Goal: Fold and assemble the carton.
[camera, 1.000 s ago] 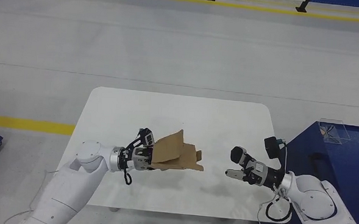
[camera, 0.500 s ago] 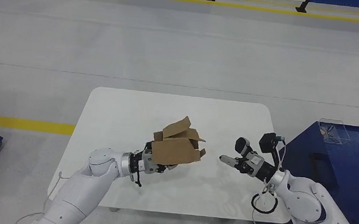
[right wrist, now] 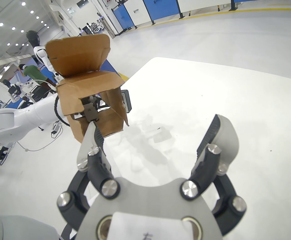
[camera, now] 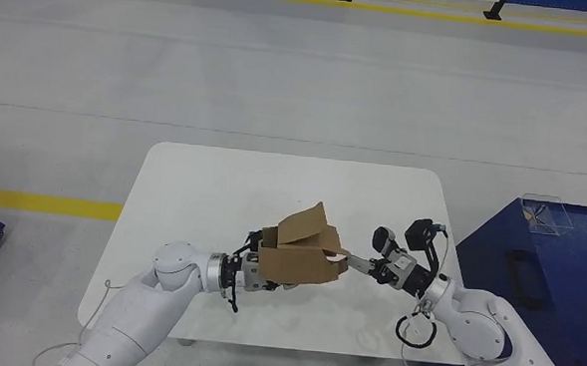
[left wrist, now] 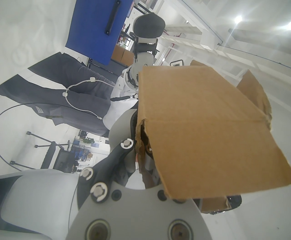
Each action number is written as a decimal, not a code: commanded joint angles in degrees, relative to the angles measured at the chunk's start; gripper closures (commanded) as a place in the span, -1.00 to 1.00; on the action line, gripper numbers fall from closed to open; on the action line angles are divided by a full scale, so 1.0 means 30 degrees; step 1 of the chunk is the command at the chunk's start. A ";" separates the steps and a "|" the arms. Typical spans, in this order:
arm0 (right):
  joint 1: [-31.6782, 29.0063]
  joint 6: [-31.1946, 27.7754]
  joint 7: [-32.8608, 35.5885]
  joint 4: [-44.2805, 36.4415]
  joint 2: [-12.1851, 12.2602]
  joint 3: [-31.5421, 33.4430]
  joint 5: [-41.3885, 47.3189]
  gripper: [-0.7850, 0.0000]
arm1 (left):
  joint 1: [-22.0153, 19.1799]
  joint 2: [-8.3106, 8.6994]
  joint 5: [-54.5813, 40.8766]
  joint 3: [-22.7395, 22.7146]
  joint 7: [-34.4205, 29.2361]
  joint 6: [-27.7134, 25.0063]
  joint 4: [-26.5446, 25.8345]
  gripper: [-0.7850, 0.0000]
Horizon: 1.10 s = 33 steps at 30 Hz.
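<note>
A brown cardboard carton (camera: 303, 253) hangs above the white table (camera: 203, 188), partly squared up, with a loose flap standing on top. My left gripper (camera: 254, 271) is shut on the wall of the carton's near end. In the left wrist view the carton (left wrist: 204, 131) covers most of my left gripper (left wrist: 145, 156). My right gripper (camera: 362, 266) stands open just off the carton's other end. In the right wrist view, my right gripper (right wrist: 154, 123) has one fingertip close to the open end of the carton (right wrist: 88, 91), and the left gripper (right wrist: 91, 111) shows through that opening.
A blue cabinet (camera: 539, 266) stands beside the table on the right arm's side, with a small clear box (camera: 546, 211) on it. The far half of the table is bare white surface.
The left arm has carried the carton toward the right arm and turned it, and the carton has opened into a box shape. My right gripper has moved in toward the carton's end.
</note>
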 commanded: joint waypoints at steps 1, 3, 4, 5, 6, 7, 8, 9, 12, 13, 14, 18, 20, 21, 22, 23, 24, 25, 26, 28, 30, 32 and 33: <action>0.0226 0.0242 0.0427 0.0234 -0.0071 -0.0415 0.0019 -1.00 | 0.0079 0.0001 -0.0181 -0.0178 -0.0096 -0.0379 -0.0065 1.00; 0.0539 0.0186 0.1015 0.0554 -0.0165 -0.0988 0.0446 -1.00 | 0.0116 0.0010 -0.0205 -0.0271 -0.0187 -0.0413 -0.0103 1.00; 0.0723 0.0053 0.1369 0.0782 -0.0210 -0.1279 0.0684 -1.00 | 0.0134 0.0014 -0.0158 -0.0298 -0.0174 -0.0416 -0.0112 1.00; 0.0920 -0.0023 0.1602 0.0986 -0.0257 -0.1547 0.0761 -1.00 | 0.0153 0.0015 -0.0130 -0.0314 -0.0178 -0.0396 -0.0137 1.00; 0.1085 -0.0044 0.1780 0.1162 -0.0310 -0.1847 0.0712 -1.00 | 0.0164 0.0016 -0.0102 -0.0330 -0.0186 -0.0362 -0.0157 1.00; 0.1233 -0.0027 0.1927 0.1320 -0.0366 -0.2165 0.0620 -1.00 | 0.0185 0.0012 -0.0131 -0.0348 -0.0202 -0.0323 -0.0169 1.00; 0.1373 0.0017 0.2043 0.1472 -0.0427 -0.2479 0.0534 -1.00 | 0.0213 0.0006 -0.0177 -0.0356 -0.0245 -0.0296 -0.0204 1.00; 0.1511 0.0058 0.2121 0.1618 -0.0488 -0.2778 0.0456 -1.00 | 0.0235 0.0001 -0.0205 -0.0367 -0.0278 -0.0284 -0.0224 1.00; 0.1890 0.0101 0.2252 0.2022 -0.0653 -0.3517 0.0136 -1.00 | 0.0264 -0.0011 -0.0174 -0.0400 -0.0280 -0.0269 -0.0247 1.00; 0.1994 0.0149 0.2163 0.2106 -0.0699 -0.3660 -0.0015 -1.00 | 0.0277 -0.0017 -0.0190 -0.0414 -0.0263 -0.0259 -0.0243 1.00; 0.2073 0.0172 0.2100 0.2189 -0.0736 -0.3764 -0.0087 -1.00 | 0.0300 -0.0028 -0.0228 -0.0419 -0.0267 -0.0264 -0.0261 1.00; 0.2311 0.0094 0.1833 0.2436 -0.0793 -0.3539 0.0267 -1.00 | 0.0362 -0.0062 -0.0220 -0.0409 -0.0273 -0.0305 -0.0264 1.00; 0.2296 0.0079 0.1700 0.2447 -0.0772 -0.3211 0.0346 -1.00 | 0.0383 -0.0077 -0.0226 -0.0416 -0.0270 -0.0307 -0.0230 1.00; 0.2294 0.0215 0.1668 0.2454 -0.0746 -0.2973 0.0218 -1.00 | 0.0391 -0.0082 -0.0232 -0.0436 -0.0273 -0.0332 -0.0220 1.00; 0.2248 0.0398 0.1514 0.2437 -0.0724 -0.2707 0.0158 -1.00 | 0.0405 -0.0083 -0.0235 -0.0461 -0.0268 -0.0332 -0.0195 1.00; 0.2150 0.0516 0.1381 0.2429 -0.0705 -0.2449 0.0305 -1.00 | 0.0412 -0.0082 -0.0230 -0.0496 -0.0258 -0.0340 -0.0197 1.00; 0.2053 0.0377 0.1345 0.2395 -0.0685 -0.2204 0.0705 -1.00 | 0.0439 -0.0084 -0.0268 -0.0529 -0.0280 -0.0363 -0.0210 1.00; 0.1955 0.0099 0.1406 0.2396 -0.0657 -0.1946 0.1193 -1.00 | 0.0455 -0.0083 -0.0234 -0.0548 -0.0264 -0.0371 -0.0216 1.00; 0.1881 -0.0178 0.1605 0.2349 -0.0622 -0.1714 0.1566 -1.00 | 0.0479 -0.0084 -0.0233 -0.0563 -0.0250 -0.0351 -0.0223 1.00; 0.1675 -0.0696 0.1927 0.2119 -0.0563 -0.1370 0.2038 -1.00 | 0.0539 -0.0094 -0.0194 -0.0560 -0.0181 -0.0352 -0.0232 1.00; 0.1442 -0.1039 0.2287 0.1805 -0.0530 -0.1267 0.2247 -1.00 | 0.0569 -0.0120 -0.0153 -0.0513 -0.0081 -0.0314 -0.0210 1.00; 0.1306 -0.1068 0.2348 0.1494 -0.0533 -0.1271 0.2102 -1.00 | 0.0560 -0.0158 -0.0153 -0.0453 -0.0024 -0.0313 -0.0186 1.00; 0.1226 -0.1015 0.2281 0.1339 -0.0544 -0.1310 0.1921 -1.00 | 0.0553 -0.0177 -0.0154 -0.0427 -0.0002 -0.0332 -0.0171 1.00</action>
